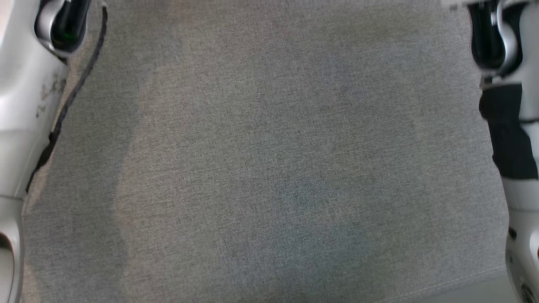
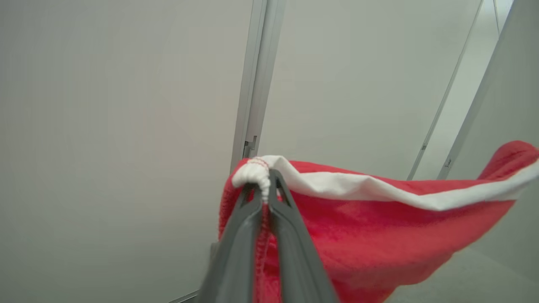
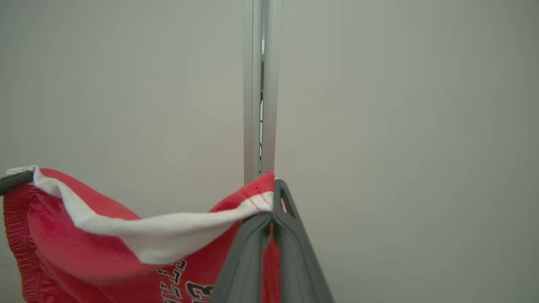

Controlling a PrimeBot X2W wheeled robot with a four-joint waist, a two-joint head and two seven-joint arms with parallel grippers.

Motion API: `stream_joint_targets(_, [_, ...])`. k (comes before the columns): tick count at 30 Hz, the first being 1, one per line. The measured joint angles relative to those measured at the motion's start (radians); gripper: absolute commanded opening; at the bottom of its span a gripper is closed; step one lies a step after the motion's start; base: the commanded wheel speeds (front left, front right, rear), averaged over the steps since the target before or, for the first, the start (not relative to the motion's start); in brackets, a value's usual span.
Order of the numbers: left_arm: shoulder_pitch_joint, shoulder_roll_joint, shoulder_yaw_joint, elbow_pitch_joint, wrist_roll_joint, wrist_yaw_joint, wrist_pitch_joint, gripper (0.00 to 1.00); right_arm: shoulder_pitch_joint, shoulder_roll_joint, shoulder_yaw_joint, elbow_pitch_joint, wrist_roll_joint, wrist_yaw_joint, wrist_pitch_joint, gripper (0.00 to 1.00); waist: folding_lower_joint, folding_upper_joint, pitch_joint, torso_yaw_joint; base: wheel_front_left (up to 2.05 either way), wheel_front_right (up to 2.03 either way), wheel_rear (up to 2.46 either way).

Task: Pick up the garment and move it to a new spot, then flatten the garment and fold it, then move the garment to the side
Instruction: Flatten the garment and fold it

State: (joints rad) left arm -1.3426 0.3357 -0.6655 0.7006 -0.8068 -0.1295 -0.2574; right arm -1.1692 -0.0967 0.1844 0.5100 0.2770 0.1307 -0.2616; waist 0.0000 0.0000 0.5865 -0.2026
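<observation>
Left wrist view: red garment (image 2: 370,235) hangs stretched between the claws.
You see left gripper (image 2: 266,189) and right gripper (image 3: 273,202) each pinching its white hem (image 2: 358,185), at 12 o'clock.

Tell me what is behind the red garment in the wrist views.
Behind the red garment stand pale wall panels joined by an upright metal post. It hides the post's lower end and whatever lies below.
</observation>
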Motion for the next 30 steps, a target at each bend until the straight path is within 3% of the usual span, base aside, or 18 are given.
stream_joint_targets(2, [0.072,0.024,0.011,-0.082,-0.056,0.0,-0.003,0.0,0.096,-0.023,0.0,-0.068,0.024,0.0,0.0,0.0,0.0,0.0,-0.02,0.005,0.0,0.0,0.0])
stream_joint_targets(8, [0.323,0.055,0.067,-0.282,-0.055,0.0,-0.006,0.0,0.335,-0.065,-0.037,-0.206,0.062,0.0,0.0,0.0,0.0,0.0,-0.073,0.028,0.0,0.0,0.0])
stream_joint_targets(17, [0.765,-0.024,0.189,-0.499,0.086,0.0,-0.006,0.0,0.736,-0.042,-0.166,-0.39,0.061,0.0,0.0,0.0,0.0,0.0,-0.183,0.068,0.0,0.0,0.0])
stream_joint_targets(30, [1.246,-0.165,0.258,-0.639,0.231,0.0,-0.006,0.0,1.147,0.026,-0.259,-0.533,-0.008,0.0,0.0,0.0,0.0,0.0,-0.383,0.085,0.0,0.0,0.0])
